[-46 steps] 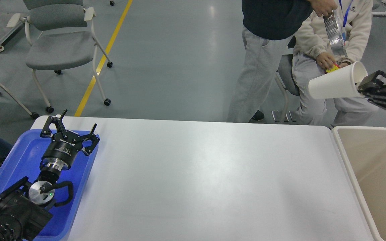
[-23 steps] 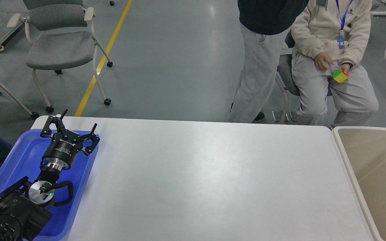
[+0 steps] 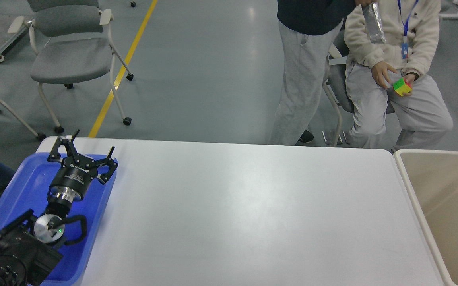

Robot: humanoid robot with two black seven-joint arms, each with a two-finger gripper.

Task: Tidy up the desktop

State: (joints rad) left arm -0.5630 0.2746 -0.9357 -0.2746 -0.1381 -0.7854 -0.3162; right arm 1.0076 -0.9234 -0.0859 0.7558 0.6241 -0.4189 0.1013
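The desktop [image 3: 245, 214] is a large plain white tabletop with rounded corners that fills the middle of the head view; nothing lies on its bare surface. My left gripper [image 3: 91, 142] is open and empty, its fingers spread above the far end of the blue tray [image 3: 16, 186] at the table's left edge. My right arm and gripper are out of view.
A beige rectangular bin [image 3: 443, 206] stands against the table's right end. Two people are beyond the far edge: one standing [image 3: 300, 75], one seated [image 3: 396, 83] holding a coloured cube [image 3: 402, 86]. A grey wheeled chair [image 3: 74, 55] stands at the back left.
My right gripper, holding a white paper cup at the upper right a second ago, has left the view with the cup. The left arm has stayed still. The people shifted slightly.
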